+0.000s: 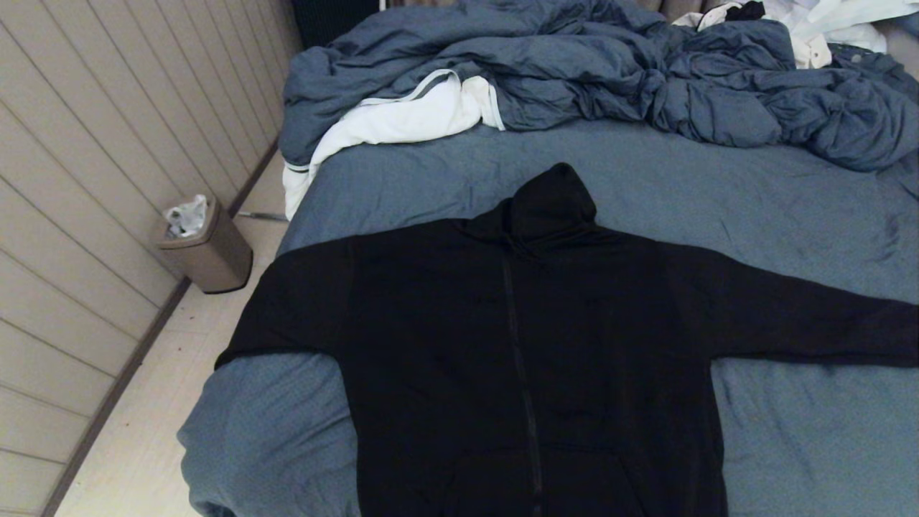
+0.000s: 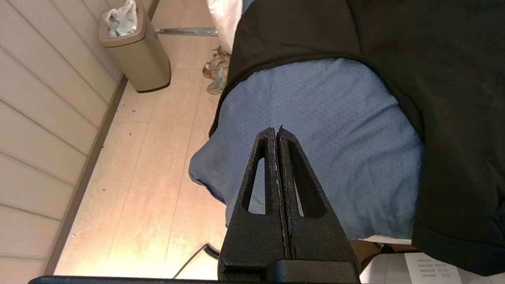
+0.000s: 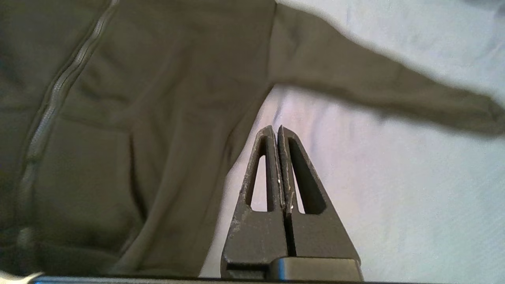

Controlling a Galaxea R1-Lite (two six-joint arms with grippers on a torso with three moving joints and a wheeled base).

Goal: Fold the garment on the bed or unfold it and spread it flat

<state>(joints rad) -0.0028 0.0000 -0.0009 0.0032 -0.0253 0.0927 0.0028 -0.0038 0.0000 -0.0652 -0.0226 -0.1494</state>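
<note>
The garment [image 1: 531, 345] is a black zip-front hoodie lying spread flat, front up, on the bed [image 1: 790, 215], hood toward the far end and both sleeves stretched out sideways. Its left sleeve drapes over the bed's left edge. Neither arm shows in the head view. My left gripper [image 2: 275, 130] is shut and empty, hovering above the bed's near left corner, beside the garment [image 2: 434, 79]. My right gripper [image 3: 275, 128] is shut and empty too, over bare sheet just right of the garment [image 3: 138, 118] body, below the right sleeve.
A rumpled blue-grey duvet [image 1: 610, 72] and a white cloth with grey trim [image 1: 402, 118] are heaped at the bed's far end. A tan waste bin [image 1: 204, 248] stands on the floor by the panelled wall at the left. More white clothes [image 1: 826, 25] lie at the far right.
</note>
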